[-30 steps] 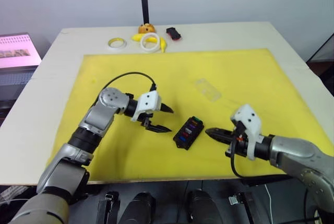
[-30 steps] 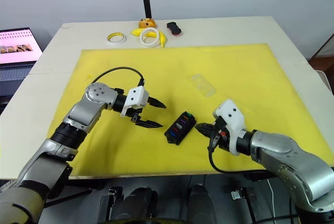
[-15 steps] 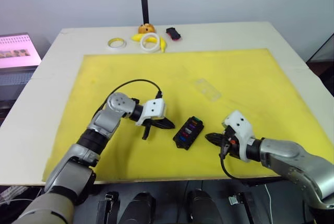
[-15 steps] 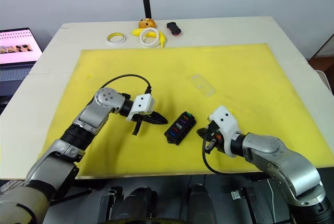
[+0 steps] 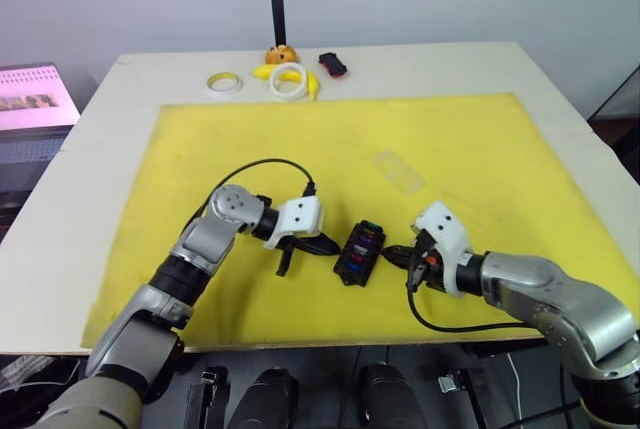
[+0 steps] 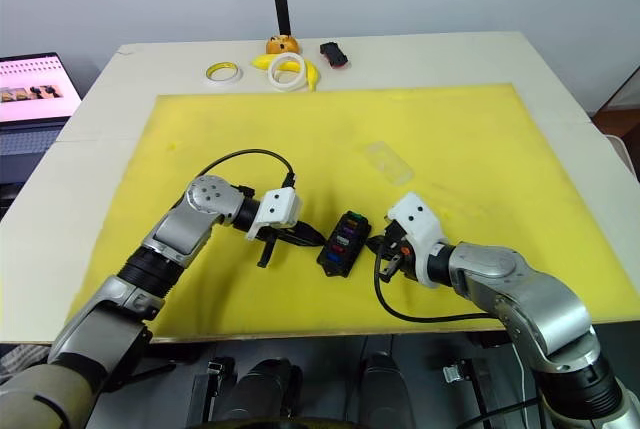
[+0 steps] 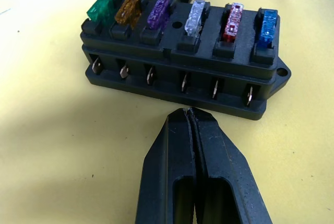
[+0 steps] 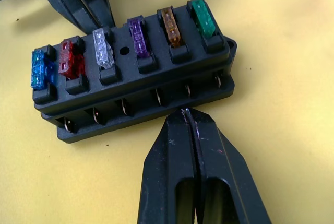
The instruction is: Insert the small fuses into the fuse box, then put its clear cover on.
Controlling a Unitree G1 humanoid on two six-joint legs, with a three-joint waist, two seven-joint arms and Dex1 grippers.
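the left gripper (image 7: 190, 113) has its two black fingers pressed together, tips just beside one long side of the fuse box (image 7: 182, 62). the right gripper (image 8: 189, 113), jaws likewise closed on nothing, points at the opposite long side. six small fuses (image 8: 136, 37) sit in the box's slots. the box lies on the yellow mat (image 5: 200, 149) between both grippers; the clear cover (image 5: 398, 171) lies apart, farther back.

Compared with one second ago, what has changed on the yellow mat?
Both arms closed in on the fuse box from opposite sides: the left gripper, open before, is now shut at one long side, and the right gripper is shut at the other. The fuse box and its fuses turned slightly; the clear cover stayed put.
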